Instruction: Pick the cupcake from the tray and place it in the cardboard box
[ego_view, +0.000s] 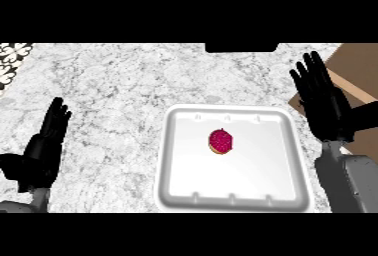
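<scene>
Right hand is open, fingers straight and pointing to the counter's far edge, holding nothing. It sits just beyond the tray's right rim, over the edge of the cardboard box at the counter's far right corner; I can't tell if it touches the box. Left hand is open too, fingers up and relaxed, resting near the counter's left edge, empty.

Count: one cupcake, one tray, one box, two hands.

Cupcake lies on the white tray, roughly central, slightly toward the far rim, clear of all four rims. Pink top faces me, with a thin tan strip of base showing along its left and near side, so it looks tipped. Its outline is a bit longer than wide, long axis running from tray near rim to far rim.

Tray rests on the marble counter, right of centre, its near rim close to the counter's near edge.
</scene>
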